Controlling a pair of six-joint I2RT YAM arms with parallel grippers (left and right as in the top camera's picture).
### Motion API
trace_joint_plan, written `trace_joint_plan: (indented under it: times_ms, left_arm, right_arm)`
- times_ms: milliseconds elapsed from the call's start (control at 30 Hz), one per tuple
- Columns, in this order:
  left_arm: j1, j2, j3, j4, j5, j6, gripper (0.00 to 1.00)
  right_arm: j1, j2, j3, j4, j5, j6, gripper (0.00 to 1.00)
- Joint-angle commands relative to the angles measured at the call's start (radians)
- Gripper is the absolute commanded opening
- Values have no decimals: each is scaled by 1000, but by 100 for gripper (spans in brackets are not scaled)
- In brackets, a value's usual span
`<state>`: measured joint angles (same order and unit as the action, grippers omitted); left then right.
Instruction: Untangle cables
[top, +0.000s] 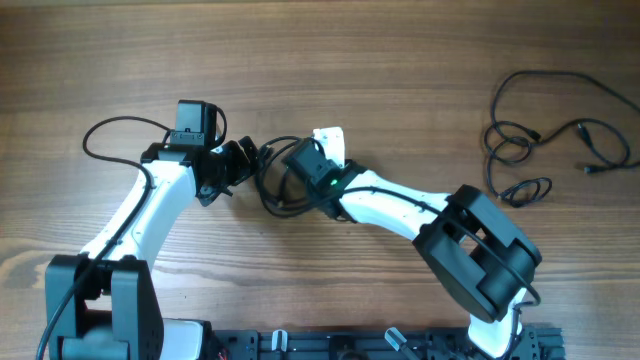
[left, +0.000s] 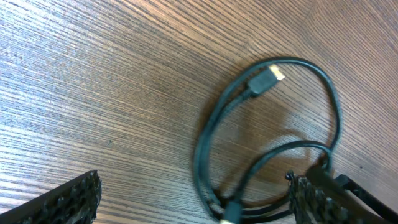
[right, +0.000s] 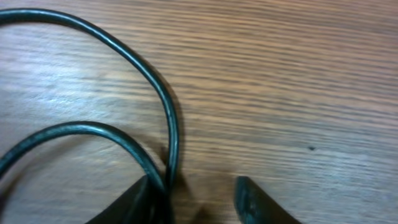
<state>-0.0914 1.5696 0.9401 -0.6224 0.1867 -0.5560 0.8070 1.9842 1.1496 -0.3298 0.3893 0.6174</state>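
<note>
The looped cable (top: 268, 190) is lying near the middle of the counter (top: 420, 60), a little toward its left edge. It is being flanked by both arms, probably with only the right one about to pick it up. The left pincer (top: 238, 165) is being held fully released, with its fingers (left: 71, 199) spread wide to the left of the loop and nothing gripped, a stance judged ready for a fresh hold. The right pincer (top: 272, 168) is being held with its jaws partly apart, and the cord is being bracketed rather than clenched. The other cables (top: 545, 135) are being left as loose loops near the right edge, toward the far right corner and well apart from both arms, perhaps to be dealt with separately. Only the overhead view is showing those distant loops and how the two arms are meeting, while the fingertips are being lost in dark clutter there. The left pincer (left: 196, 186) is being seen wide open in its own wrist view, along with a plug (left: 267, 76) at the top of the looped cable (left: 202, 143). In the right wrist view the looped cable (right: 173, 118) is being shown against the inner face of one finger of the right pincer (right: 196, 186), with bare wood filling the rest of the gap.
</note>
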Motion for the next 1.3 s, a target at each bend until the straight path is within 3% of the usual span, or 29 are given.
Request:
trace_joint_plan:
  times_ms: [0, 33, 67, 100, 233, 333, 467, 700, 767, 900, 1267]
  left_arm:
    - [2, -10, 8, 1, -10, -6, 100]
    - [2, -10, 8, 1, -10, -6, 100]
    - [2, -10, 8, 1, -10, -6, 100]
    - [2, -10, 8, 1, -10, -6, 100]
    - [2, -10, 8, 1, -10, -6, 100]
    - [2, -10, 8, 1, -10, -6, 100]
    - [2, -10, 8, 1, -10, -6, 100]
    - [2, -10, 8, 1, -10, -6, 100]
    - [2, -10, 8, 1, -10, -6, 100]
    - [2, -10, 8, 1, -10, -6, 100]
    - [2, -10, 8, 1, -10, -6, 100]
  right_arm:
    - [-20, 37, 3, -14, 13, 3, 34]
    - [-20, 37, 4, -14, 10, 2, 28]
    - [-20, 34, 6, -15, 2, -16, 8]
    - [-21, 25, 10, -27, 2, -16, 4]
    - [-31, -113, 29, -106, -17, -25, 4]
    - [-75, -329, 29, -132, -84, -156, 4]
    - [-235, -517, 29, -235, 10, -143, 4]
    - [-616, -465, 20, -375, 3, -143, 4]
    - [-696, -430, 20, -374, -110, -146, 6]
    - [-750, -393, 20, -374, -207, -148, 100]
    - [-748, -387, 20, -370, -208, -146, 100]
